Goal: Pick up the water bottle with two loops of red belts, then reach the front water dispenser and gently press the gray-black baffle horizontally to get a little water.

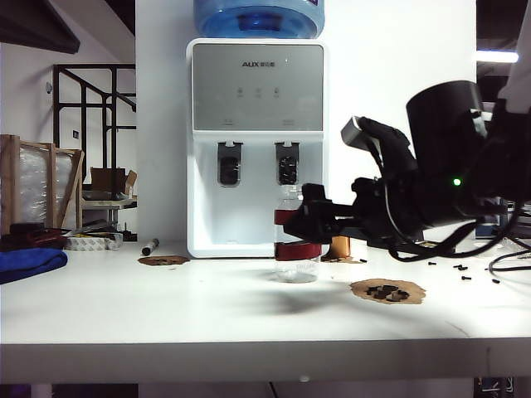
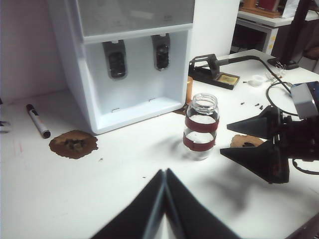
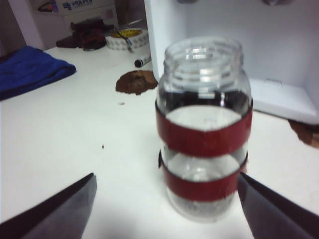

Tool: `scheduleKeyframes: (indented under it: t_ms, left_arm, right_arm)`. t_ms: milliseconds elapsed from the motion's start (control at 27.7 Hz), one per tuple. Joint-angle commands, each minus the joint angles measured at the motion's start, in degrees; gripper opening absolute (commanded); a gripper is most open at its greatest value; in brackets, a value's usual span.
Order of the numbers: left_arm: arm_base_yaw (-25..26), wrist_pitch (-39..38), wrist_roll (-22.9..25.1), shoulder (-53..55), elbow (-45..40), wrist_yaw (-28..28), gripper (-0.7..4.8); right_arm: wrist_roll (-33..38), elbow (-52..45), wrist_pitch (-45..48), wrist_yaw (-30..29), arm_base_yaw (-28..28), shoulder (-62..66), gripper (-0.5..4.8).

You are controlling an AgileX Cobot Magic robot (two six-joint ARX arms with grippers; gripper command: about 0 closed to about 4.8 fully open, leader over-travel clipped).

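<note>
The water bottle (image 1: 297,267) is a clear open jar with two red bands, standing upright on the white table in front of the water dispenser (image 1: 257,91). My right gripper (image 1: 305,222) reaches in from the right at band height. It is open, with its fingertips (image 2: 228,127) right at the bottle's (image 2: 201,127) side. In the right wrist view the bottle (image 3: 203,134) stands ahead between the wide-spread fingers (image 3: 65,209), closer to one of them. The gray-black baffle (image 1: 287,166) hangs above and behind the bottle. My left gripper (image 2: 164,172) is shut and empty, hovering short of the bottle.
The left-hand twin lever (image 1: 229,166) hangs beside the baffle. A black marker (image 1: 150,246) and brown patches (image 1: 163,260) (image 1: 387,291) lie on the table. A copper cylinder (image 1: 340,247) stands behind the right gripper. At far left lie a blue cloth (image 1: 29,264) and a tape roll (image 1: 91,241).
</note>
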Motion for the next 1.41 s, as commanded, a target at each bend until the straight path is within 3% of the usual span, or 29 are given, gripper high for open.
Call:
scheduleKeyframes:
  t_ms: [36,1408]
  left_arm:
    - [0.00,0.24,-0.02,0.02,0.24,0.17,-0.04]
    - [0.00,-0.50,-0.02,-0.37,0.17,0.22,-0.04]
  right_arm:
    - [-1.99,1.97,-0.59,0.85,0.00,0.83,4.79]
    - [-1.99,16.41,-7.50,-0.57,-2.36,9.86,4.79]
